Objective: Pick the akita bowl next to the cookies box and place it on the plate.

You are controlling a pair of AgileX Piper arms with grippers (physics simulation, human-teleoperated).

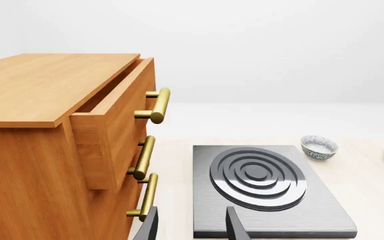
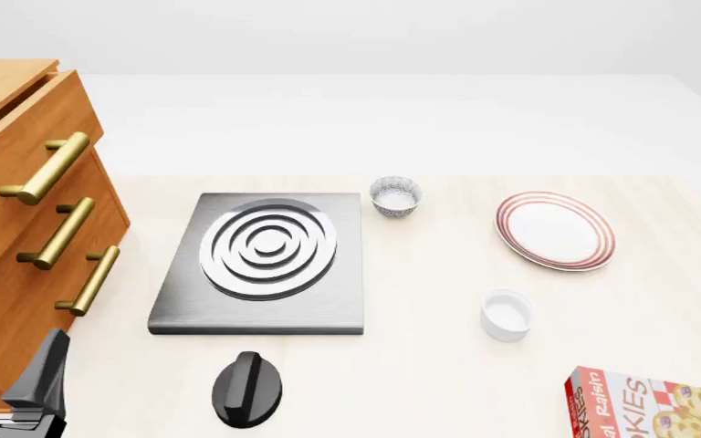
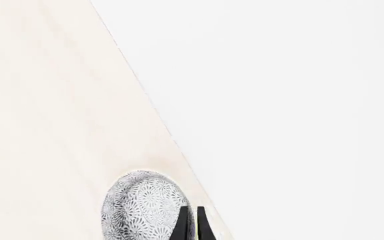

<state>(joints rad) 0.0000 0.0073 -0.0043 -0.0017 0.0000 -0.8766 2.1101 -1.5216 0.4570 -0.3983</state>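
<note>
Pale table (image 1: pixel 372 190) in the left wrist view carried a stove burner (image 1: pixel 259 176) beside the wooden drawers (image 1: pixel 58 150); left pincer (image 1: pixel 190 227) was open, empty. Front view: plate (image 2: pixel 555 230) bare, cookies box (image 2: pixel 649 406) at the near edge — open room between. Right wrist view: right pincer (image 3: pixel 192 225) beside the akita bowl (image 3: pixel 142 207) near the table's edge, not holding it.

Stove (image 2: pixel 266 265) centre; bowl (image 2: pixel 396 196) behind-right; plate (image 2: pixel 554 230) right; cup (image 2: pixel 507 314) before plate; drawers (image 2: pixel 22 228) left.
</note>
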